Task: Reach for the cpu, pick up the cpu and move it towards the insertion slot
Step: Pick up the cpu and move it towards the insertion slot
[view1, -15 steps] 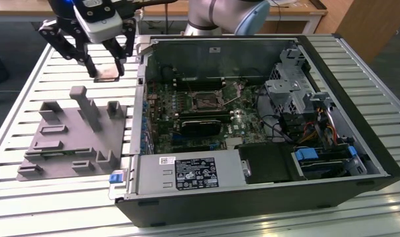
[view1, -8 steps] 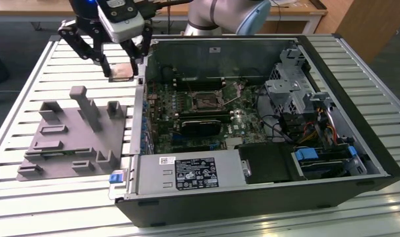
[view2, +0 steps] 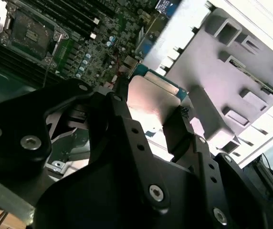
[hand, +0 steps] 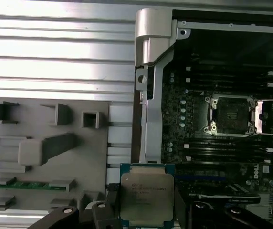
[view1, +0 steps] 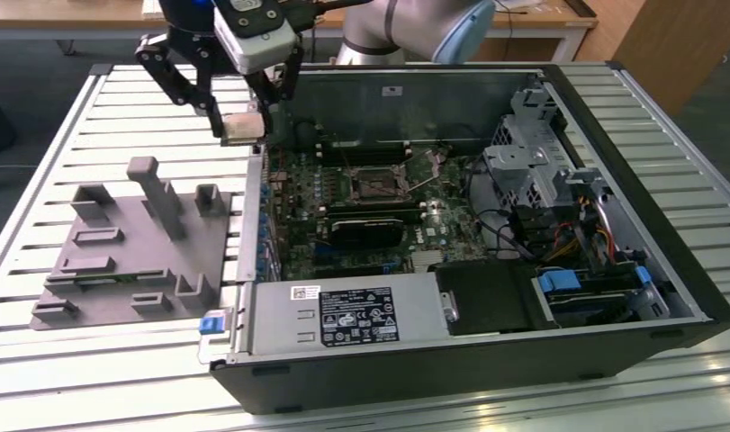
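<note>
1. Exterior view: the pincer (view1: 242, 115) hangs at the upper left of the frame, above the rear left corner of the open computer case (view1: 653, 207). It is clenched on the cpu (view1: 243, 128), which is lifted clear of the slatted surface (view1: 52, 162). The grey fixture block (view1: 124, 261) lies at the left middle of the frame. The insertion slot (view1: 377, 183) sits near the frame's centre on the green board, well apart from the chip.

2. Second wrist view: the cpu (view2: 153, 101) shows at the centre as a pale metal plate. A black finger (view2: 184, 131) presses its edge on one side, and another black link lies against the opposite edge. The insertion slot (view2: 30, 34) is at the upper left, and the grey fixture block (view2: 232, 86) at the right.

3. First wrist view: the cpu (hand: 147, 194) is at the bottom centre, its silver top facing the camera, with black fingers against two opposite edges. The jaws stand only as wide as the chip. The insertion slot (hand: 230, 116) is at the right middle, inside the case and apart from the chip.

4. Handling, as a judgement: the chip looks light, stiff and flat. Its smooth metal top is likely slippery and its underside delicate, so a grip on two opposite edges, as here, suits it best.
</note>
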